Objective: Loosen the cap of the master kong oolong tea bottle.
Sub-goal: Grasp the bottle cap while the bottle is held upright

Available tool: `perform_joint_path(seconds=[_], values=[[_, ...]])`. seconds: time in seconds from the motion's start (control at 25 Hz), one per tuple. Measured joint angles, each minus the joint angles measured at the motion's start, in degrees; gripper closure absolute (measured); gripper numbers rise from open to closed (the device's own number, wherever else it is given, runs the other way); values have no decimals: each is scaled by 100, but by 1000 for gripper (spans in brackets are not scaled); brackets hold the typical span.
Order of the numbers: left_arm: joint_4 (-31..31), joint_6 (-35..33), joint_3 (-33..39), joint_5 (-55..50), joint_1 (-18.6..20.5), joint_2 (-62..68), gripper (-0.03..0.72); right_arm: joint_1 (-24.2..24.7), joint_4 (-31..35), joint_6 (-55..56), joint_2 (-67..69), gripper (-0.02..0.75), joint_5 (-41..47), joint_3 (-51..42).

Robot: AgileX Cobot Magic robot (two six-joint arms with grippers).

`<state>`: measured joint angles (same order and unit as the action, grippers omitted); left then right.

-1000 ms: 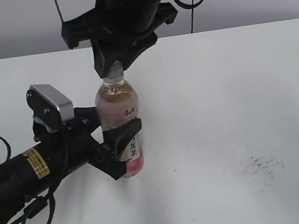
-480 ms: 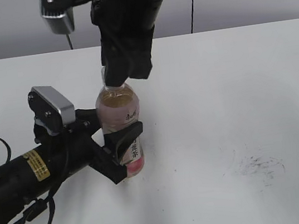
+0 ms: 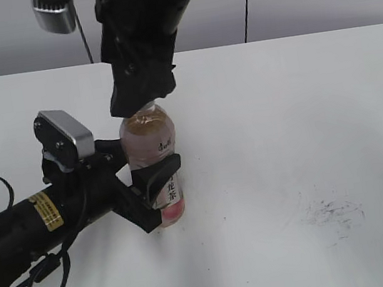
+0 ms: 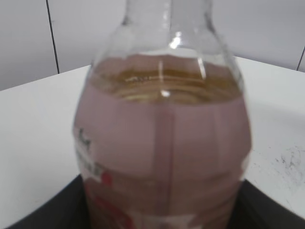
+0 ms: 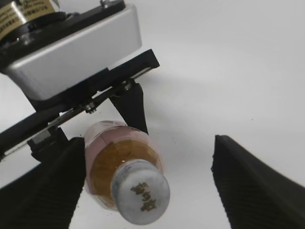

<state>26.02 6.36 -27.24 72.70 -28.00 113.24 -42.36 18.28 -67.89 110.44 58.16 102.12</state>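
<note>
Reaching in low, left end effector [image 3: 157, 192] gripping the bottle [image 3: 155, 165]; right end effector [image 5: 143, 191] spread wide over the cap [image 5: 140, 199].

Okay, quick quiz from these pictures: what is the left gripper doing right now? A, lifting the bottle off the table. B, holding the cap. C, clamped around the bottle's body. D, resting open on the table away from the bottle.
C: the left gripper clamps the upright bottle at its label.

bottle [image 3: 155, 165] upright on table [image 3: 303, 119], cap [image 5: 140, 198] on top, R gripper [image 3: 143, 96] above
</note>
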Motion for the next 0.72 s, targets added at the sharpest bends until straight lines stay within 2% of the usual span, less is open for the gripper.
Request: perform_joint_path(seconds=[0.08, 0.28, 0.4, 0.52, 0.72], values=[[0, 0, 0, 0, 0, 4, 293, 0, 24, 682, 0, 113, 0, 0], [-2, 0, 0, 2, 0, 4, 293, 0, -190, 4688, -70, 231, 10, 0], [-2, 0, 0, 2, 0, 4, 293, 0, -651, 6264, -136, 253, 84, 0], [-7, 0, 0, 7, 0, 4, 293, 0, -810, 6955, -135, 258, 371, 0], [-7, 0, 0, 7, 0, 4, 293, 0, -777, 7124, -131, 262, 569, 0]])
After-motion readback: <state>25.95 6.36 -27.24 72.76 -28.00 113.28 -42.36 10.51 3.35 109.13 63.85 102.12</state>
